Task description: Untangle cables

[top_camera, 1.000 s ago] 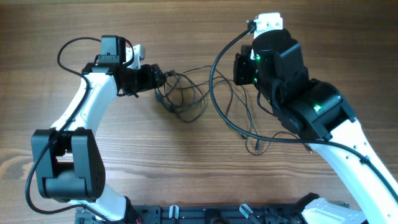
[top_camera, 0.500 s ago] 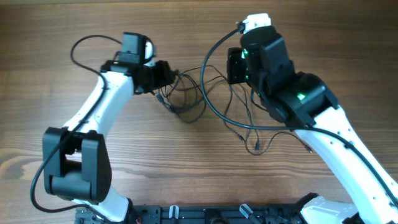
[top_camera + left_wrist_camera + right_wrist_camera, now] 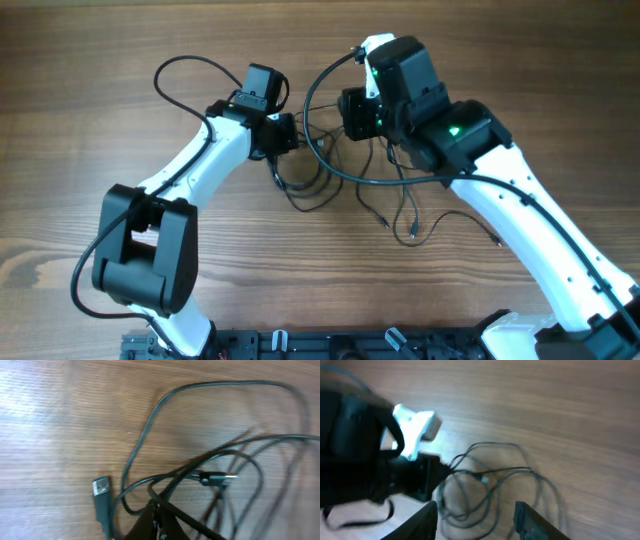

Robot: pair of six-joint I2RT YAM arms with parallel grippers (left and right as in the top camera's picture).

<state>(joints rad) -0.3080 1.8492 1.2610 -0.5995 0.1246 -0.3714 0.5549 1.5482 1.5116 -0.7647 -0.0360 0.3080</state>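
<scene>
The cables (image 3: 315, 175) lie as one loose tangle on the wood table (image 3: 90, 200), at centre between the two arms. The left gripper (image 3: 288, 135) sits at the tangle's upper-left edge. In the left wrist view its jaws are narrowed to a tip (image 3: 156, 512), and several strands (image 3: 147, 425) run out from it, i.e. it grips the cables. Focus there is soft, so the exact strand count cannot be told. A flat USB plug (image 3: 101, 489) lies on the table just left of the tip. A smaller connector (image 3: 216, 478) rests inside the loops to the right. The right gripper (image 3: 350, 115) hangs above the tangle's upper-right side. Its fingers (image 3: 427, 520) are partly open with nothing between them, and the tangle (image 3: 492, 485) shows on the table in the gap. In that view the left gripper (image 3: 422, 480) is at left, touching the loops. Obstruction: the right arm's thick harness cable (image 3: 308, 105) loops out and crosses over the tangle in the overhead view, hiding part of the thin strands. The left arm's harness loop (image 3: 160, 78) stands well apart to the upper left. Three loose ends trail to the lower right: two plugs (image 3: 411, 236) and one tip (image 3: 494, 240) beside the right arm's white link.
</scene>
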